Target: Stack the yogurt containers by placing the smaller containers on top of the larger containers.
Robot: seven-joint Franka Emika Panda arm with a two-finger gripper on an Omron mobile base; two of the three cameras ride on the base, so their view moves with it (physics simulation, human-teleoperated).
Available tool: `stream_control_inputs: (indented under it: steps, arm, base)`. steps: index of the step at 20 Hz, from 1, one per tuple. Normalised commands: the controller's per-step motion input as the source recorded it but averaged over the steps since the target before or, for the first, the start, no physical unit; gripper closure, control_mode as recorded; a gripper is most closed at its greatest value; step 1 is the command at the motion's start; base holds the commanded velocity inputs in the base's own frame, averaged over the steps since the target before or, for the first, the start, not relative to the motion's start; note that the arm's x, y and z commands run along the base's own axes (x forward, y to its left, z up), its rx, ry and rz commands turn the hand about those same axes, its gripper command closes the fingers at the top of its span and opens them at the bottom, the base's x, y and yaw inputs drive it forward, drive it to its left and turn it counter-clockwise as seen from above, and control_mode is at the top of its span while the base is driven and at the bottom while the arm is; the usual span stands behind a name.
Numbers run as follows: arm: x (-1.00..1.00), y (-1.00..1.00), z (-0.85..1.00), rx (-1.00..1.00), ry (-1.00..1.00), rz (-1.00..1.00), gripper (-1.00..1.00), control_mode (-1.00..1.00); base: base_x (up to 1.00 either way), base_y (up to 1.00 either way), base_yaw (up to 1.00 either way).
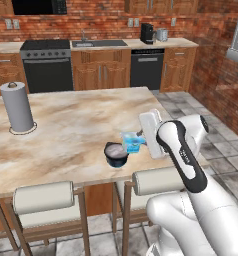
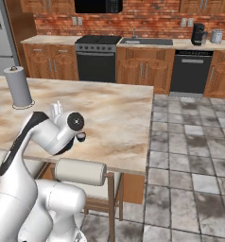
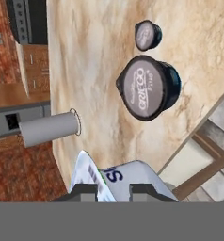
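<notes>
Counter (image 1: pixel 66 130): marble island, fills the middle of the left base view. Grey paper-towel roll (image 1: pixel 17 107) stands at its left, well apart from the cups; not part of the job.

Navy tub (image 1: pixel 116 154): centre of the left base view, near the counter's front edge, upright, foil lid sealed, nothing on top. In the hand view it sits upper right of centre (image 3: pixel 149 88), lid facing the camera.

Blue cup (image 1: pixel 133 142): just right of the tub in the left base view, lifted off the counter. In the hand view it lies at the bottom centre (image 3: pixel 116 181), between the two dark tips. Hand (image 3: pixel 113 190) is closed on it. Lid on; contents hidden.

Tiny pot (image 3: pixel 147 35): top right of the hand view, beyond the tub, lidded, on the counter.

Step, as I judge: carrying the blue cup to the tub. Next move calls for centring it over the foil lid, lowering level, then releasing. Tiny pot not yet stacked.
</notes>
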Motion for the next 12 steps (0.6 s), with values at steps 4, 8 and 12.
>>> stream_control_inputs:
  steps: [4,8,12]
  arm:
    - [0.09,0.07,-0.03,0.0,0.0,0.0,1.0,-1.0]
    - [0.13,0.0,-0.12,-0.01,0.0,0.0,1.0,-1.0]
    - [0.11,0.0,-0.11,-0.01,0.0,0.0,1.0,-1.0]
  base:
    - [0.0,0.0,0.0]
    - [0.0,0.0,0.0]
    - [0.0,0.0,0.0]
